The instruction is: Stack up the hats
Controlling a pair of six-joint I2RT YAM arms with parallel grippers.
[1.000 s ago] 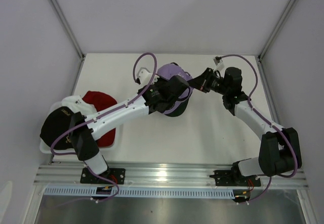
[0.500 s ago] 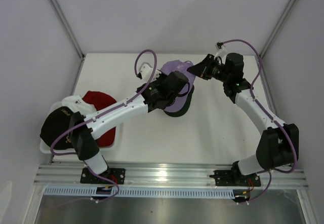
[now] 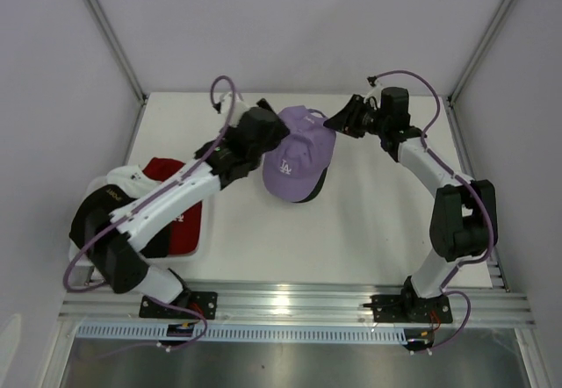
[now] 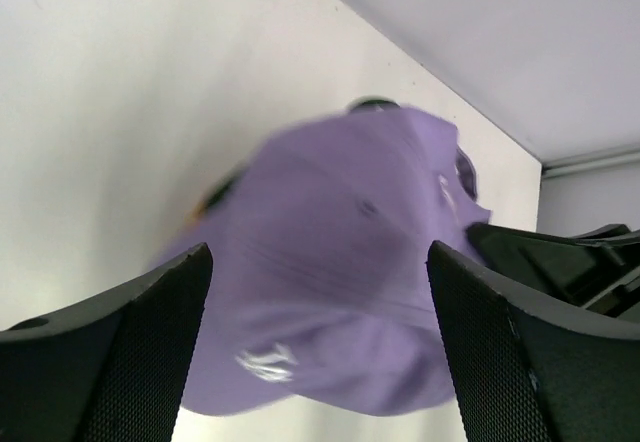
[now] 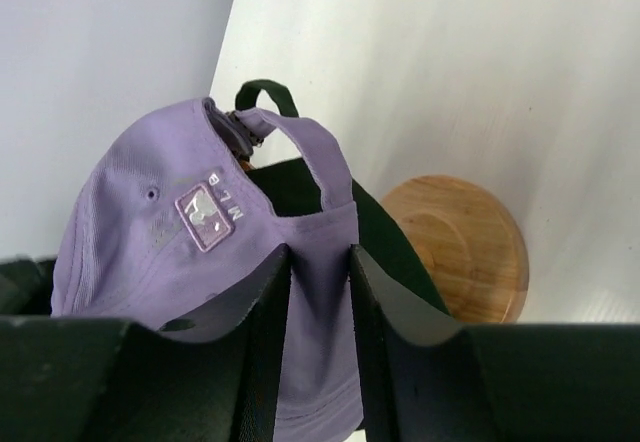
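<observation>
Lavender cap [image 3: 299, 153], centre frame, is pinched at its rear by the right end effector [image 5: 318, 258]; the left end effector [image 4: 320, 262] gapes wide, apparently empty.

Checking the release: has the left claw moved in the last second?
Yes. The left claw has drawn back leftward, toward the white basket, off the lavender cap.

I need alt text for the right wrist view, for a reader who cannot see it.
The right gripper pinches the back edge of a lavender cap between its two dark fingers. Behind the cap, a round wooden stand shows on the white table.
</observation>
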